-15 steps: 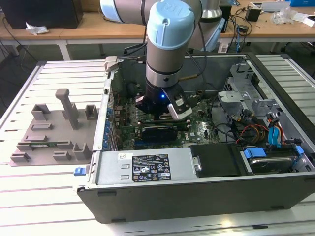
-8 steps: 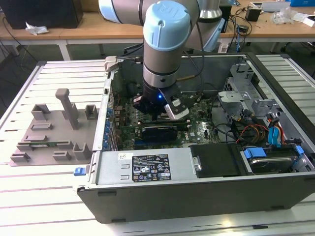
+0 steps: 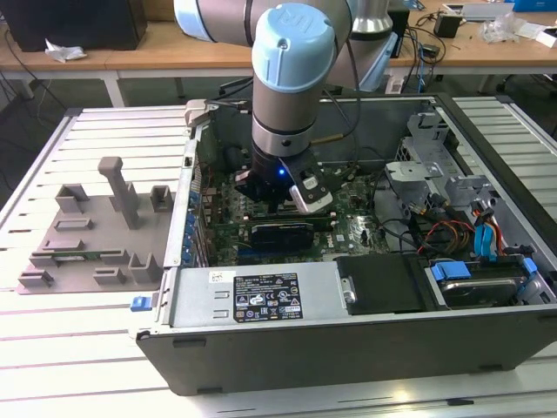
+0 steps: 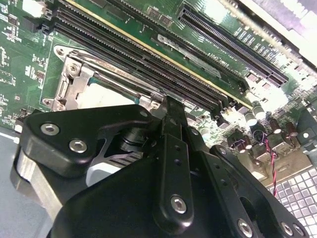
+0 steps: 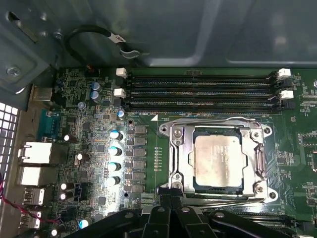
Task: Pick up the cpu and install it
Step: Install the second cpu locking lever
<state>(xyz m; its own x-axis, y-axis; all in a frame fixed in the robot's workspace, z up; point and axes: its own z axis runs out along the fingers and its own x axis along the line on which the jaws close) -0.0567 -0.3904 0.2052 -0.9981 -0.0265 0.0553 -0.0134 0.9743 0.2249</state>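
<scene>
The exterior view looked down from high, facing the open computer case (image 3: pixel 348 331). Both wrist views sat close over its motherboard (image 5: pixel 99 148), sharing the socket (image 5: pixel 218 158) there.

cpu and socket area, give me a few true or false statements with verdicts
1. The cpu lies in the motherboard socket. True.
2. The cpu lies on the grey fixture tray. False: it lies in the socket, inside the computer case.
3. The memory slots beside the socket hold one module. True.
4. The arm reaches over the tray. False: it reaches down into the case.
</scene>
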